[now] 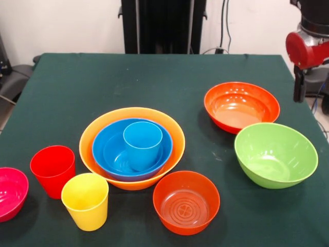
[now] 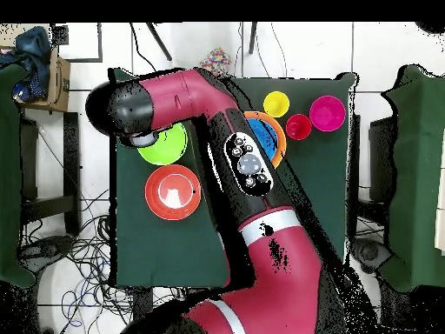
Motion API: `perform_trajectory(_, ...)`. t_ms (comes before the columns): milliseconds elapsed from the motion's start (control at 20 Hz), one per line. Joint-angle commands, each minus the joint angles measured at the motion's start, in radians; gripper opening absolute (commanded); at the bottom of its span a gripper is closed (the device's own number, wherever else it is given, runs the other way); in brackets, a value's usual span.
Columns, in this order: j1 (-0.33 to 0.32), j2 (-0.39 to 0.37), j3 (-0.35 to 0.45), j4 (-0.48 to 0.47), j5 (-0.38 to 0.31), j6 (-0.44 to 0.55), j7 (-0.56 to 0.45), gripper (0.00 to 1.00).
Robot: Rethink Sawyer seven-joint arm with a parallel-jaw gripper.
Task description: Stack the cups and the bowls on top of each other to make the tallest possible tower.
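Observation:
The tower stands left of the table's middle: the large pale orange bowl [image 1: 90,141] holds a blue bowl [image 1: 105,149], and a light blue cup [image 1: 142,144] stands upright in that. The red cup [image 1: 52,170] and the yellow cup [image 1: 86,200] stand upright to its front left. The magenta bowl [image 1: 9,193] is at the left edge. One red-orange bowl [image 1: 186,201] sits at the front, another [image 1: 241,106] at the back right. The lime green bowl [image 1: 275,154] is at the right. My gripper [image 1: 298,85] shows only as a dark piece above the table's right side, apart from everything.
In the overhead view the red arm [image 2: 217,113] crosses the table and hides most of the tower and one red-orange bowl. Its end is above the lime green bowl [image 2: 165,150]. The black pedestal [image 1: 163,25] stands behind the table's far edge.

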Motion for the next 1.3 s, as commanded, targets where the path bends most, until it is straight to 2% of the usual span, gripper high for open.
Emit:
perform_trajectory(50,0.026,-0.005,-0.091,0.029,0.017,-0.042,0.179,1.0)
perform_trajectory(450,0.032,-0.008,-0.096,0.033,0.007,-0.048,0.188,1.0)
perform_trajectory(700,0.07,0.006,-0.131,0.06,-0.035,-0.042,0.188,1.0)
perform_trajectory(900,0.099,0.005,-0.184,0.137,-0.089,-0.186,0.235,1.0)
perform_trajectory(1300,0.146,0.034,-0.27,0.186,-0.136,-0.327,0.228,1.0)
